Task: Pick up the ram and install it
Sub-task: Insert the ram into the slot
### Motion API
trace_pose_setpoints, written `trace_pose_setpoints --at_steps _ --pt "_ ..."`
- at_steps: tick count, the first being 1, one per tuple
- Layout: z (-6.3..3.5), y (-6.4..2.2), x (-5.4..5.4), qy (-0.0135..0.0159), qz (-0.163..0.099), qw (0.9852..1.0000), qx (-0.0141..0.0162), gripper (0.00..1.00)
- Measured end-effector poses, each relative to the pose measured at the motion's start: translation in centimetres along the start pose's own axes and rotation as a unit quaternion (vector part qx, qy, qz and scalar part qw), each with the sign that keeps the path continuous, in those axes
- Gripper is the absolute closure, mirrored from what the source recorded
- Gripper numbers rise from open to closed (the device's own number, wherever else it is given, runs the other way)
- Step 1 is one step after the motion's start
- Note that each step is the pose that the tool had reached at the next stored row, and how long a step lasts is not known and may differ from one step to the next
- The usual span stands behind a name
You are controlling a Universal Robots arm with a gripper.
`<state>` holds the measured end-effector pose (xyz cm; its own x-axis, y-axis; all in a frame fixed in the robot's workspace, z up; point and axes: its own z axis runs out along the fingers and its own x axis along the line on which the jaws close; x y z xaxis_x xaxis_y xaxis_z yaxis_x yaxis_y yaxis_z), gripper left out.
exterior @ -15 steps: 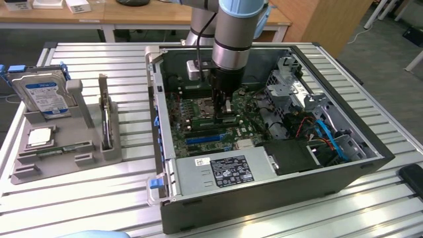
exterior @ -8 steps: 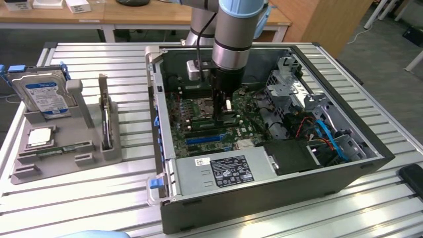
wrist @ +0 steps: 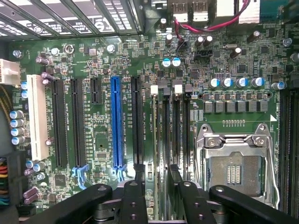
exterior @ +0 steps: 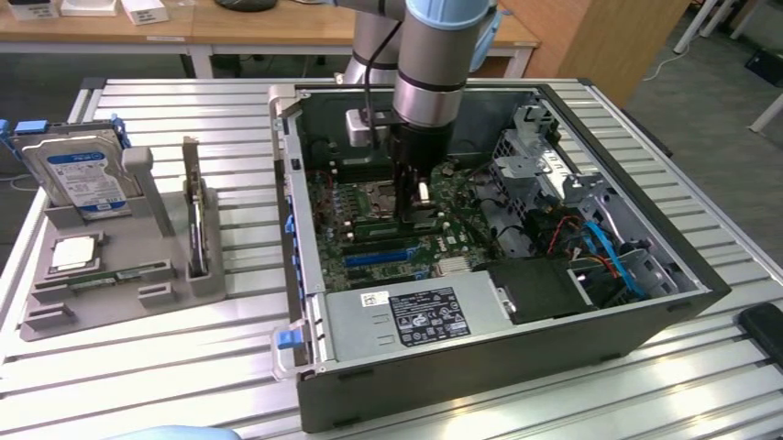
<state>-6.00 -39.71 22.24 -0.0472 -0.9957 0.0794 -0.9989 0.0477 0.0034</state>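
Observation:
The ram (wrist: 155, 140) appears edge-on in the wrist view as a thin green strip running along a memory slot (wrist: 166, 135) with white latches, beside the empty processor socket (wrist: 236, 170). My gripper (wrist: 156, 196) is open around the ram, with black fingers (wrist: 135, 200) on either side of it. In the exterior view the gripper (exterior: 416, 209) reaches straight down into the open computer case (exterior: 685, 275). The ram (exterior: 423, 194) stands upright in its slot.
A grey holder (exterior: 183, 284) at the exterior view's left carries a hard drive (exterior: 80, 174), a dark expansion card (exterior: 192, 211), a silver processor (exterior: 73, 252) and a small green board (exterior: 116, 273). Drive cages and cables (exterior: 588, 243) crowd the case beside the arm. A blue slot (wrist: 117, 121) lies nearby.

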Motion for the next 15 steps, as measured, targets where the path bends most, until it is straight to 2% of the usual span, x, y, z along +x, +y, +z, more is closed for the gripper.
trace_pose_setpoints --at_steps 7,15 --pt "-1.3 0.0 0.1 0.0002 0.004 1.0 -0.0003 0.67" --pt "-2.24 0.01 0.2 0.0002 0.02 0.9998 -0.0015 0.67"
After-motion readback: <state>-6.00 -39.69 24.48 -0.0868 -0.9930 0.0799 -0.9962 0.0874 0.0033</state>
